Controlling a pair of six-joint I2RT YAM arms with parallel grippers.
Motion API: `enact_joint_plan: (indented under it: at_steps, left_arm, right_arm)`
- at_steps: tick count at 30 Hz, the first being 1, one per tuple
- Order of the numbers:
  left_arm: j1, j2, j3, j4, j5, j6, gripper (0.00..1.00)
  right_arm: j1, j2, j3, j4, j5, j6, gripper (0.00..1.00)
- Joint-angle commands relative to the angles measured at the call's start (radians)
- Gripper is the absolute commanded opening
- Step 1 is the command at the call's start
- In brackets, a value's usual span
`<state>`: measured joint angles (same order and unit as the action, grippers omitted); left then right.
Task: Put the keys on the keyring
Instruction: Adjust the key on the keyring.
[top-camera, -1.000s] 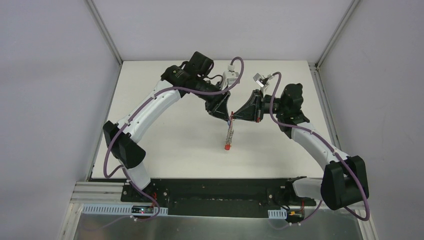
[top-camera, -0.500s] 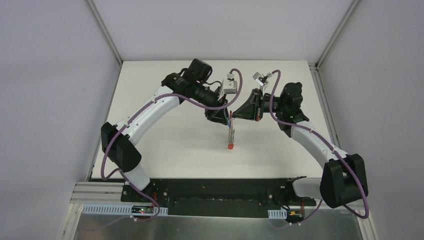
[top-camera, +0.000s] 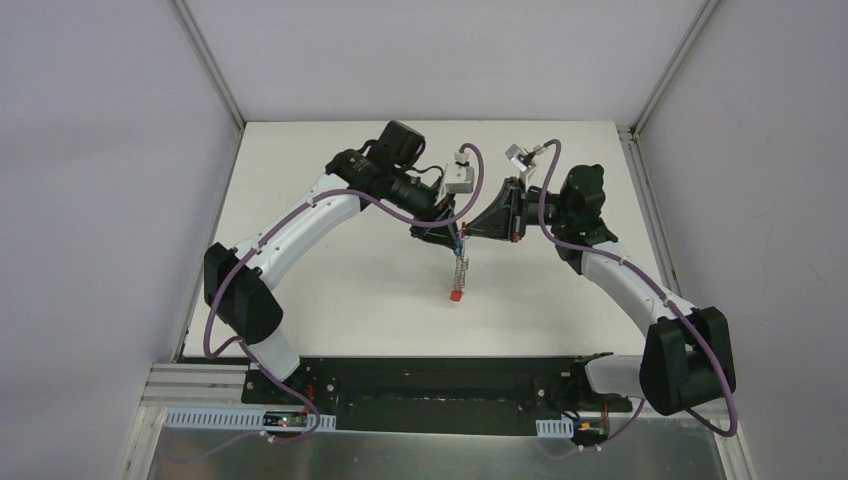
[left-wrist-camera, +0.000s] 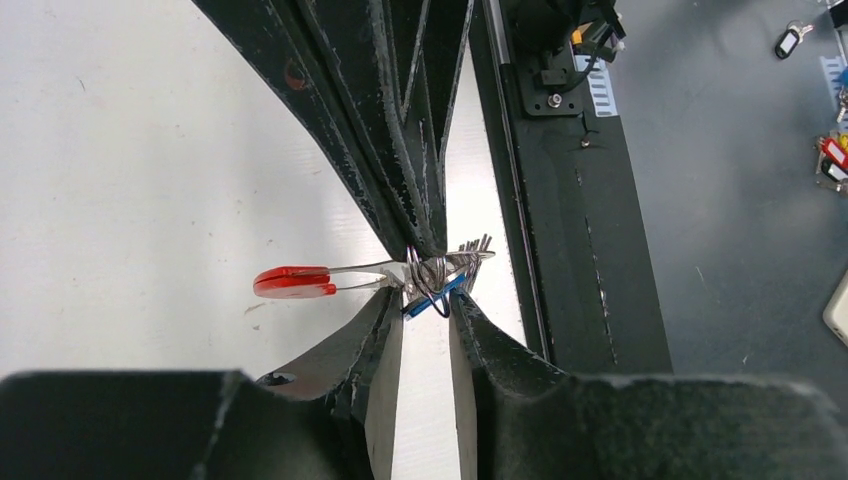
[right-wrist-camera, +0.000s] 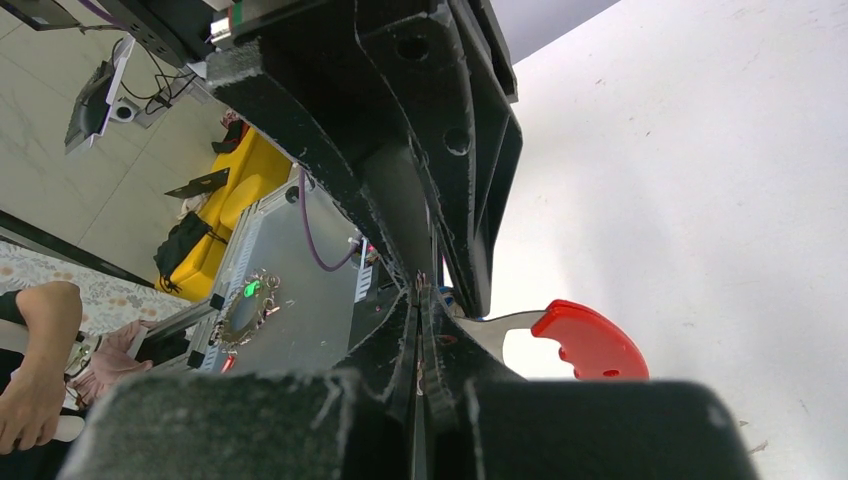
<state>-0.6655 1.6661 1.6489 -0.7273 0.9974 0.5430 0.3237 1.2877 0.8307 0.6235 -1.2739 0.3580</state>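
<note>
The keyring (top-camera: 459, 270) hangs in the air over the middle of the table, red end (top-camera: 456, 295) lowest. My right gripper (top-camera: 467, 236) is shut on its upper grey metal part. In the left wrist view the red half (left-wrist-camera: 295, 282) points left and the metal clips (left-wrist-camera: 465, 260) sit by the right gripper's tips (left-wrist-camera: 425, 248). My left gripper (left-wrist-camera: 428, 305) faces them, its jaws closing on a blue-tagged key (left-wrist-camera: 432, 300) that touches the clips. In the right wrist view my gripper (right-wrist-camera: 418, 300) is shut and the red half (right-wrist-camera: 590, 340) sticks out to the right.
The white table (top-camera: 330, 290) ends at a black base rail (top-camera: 430, 375) in front. The two wrists stand very close, tip to tip. A few other tagged keys (left-wrist-camera: 790, 40) lie on the grey floor beyond the table.
My left arm has moved a little down and turned its wrist, bringing its tips up against the right gripper. The keyring still hangs from the right gripper, almost unmoved.
</note>
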Motion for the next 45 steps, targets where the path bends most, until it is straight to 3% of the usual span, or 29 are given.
enact_joint_plan:
  at_steps: [1, 4, 8, 17, 25, 34, 45]
  left_arm:
    - [0.003, -0.003, -0.022, 0.034, 0.063, 0.012, 0.23]
    - [0.003, 0.005, -0.025, 0.037, 0.07, -0.003, 0.16]
    - [0.002, 0.015, -0.024, 0.031, 0.08, -0.022, 0.0]
    - [-0.011, 0.035, -0.018, 0.076, 0.0, -0.17, 0.0]
    - [-0.041, 0.039, 0.005, 0.062, -0.086, -0.173, 0.0]
    - [-0.037, 0.033, 0.063, -0.017, -0.185, -0.136, 0.29]
    - [-0.016, 0.007, 0.093, -0.004, -0.187, -0.134, 0.4]
  right_arm:
    - [-0.009, -0.002, 0.045, 0.065, -0.018, 0.007, 0.0]
    - [-0.01, -0.006, 0.044, 0.065, -0.014, 0.007, 0.0]
    - [-0.016, -0.012, 0.042, 0.064, -0.005, 0.008, 0.0]
    - [-0.02, -0.013, 0.032, 0.064, 0.031, 0.01, 0.0]
    - [-0.019, -0.01, 0.024, 0.057, 0.064, 0.006, 0.0]
    - [-0.027, -0.02, 0.023, 0.014, 0.066, -0.036, 0.0]
    - [-0.035, -0.017, 0.019, 0.015, 0.051, -0.04, 0.0]
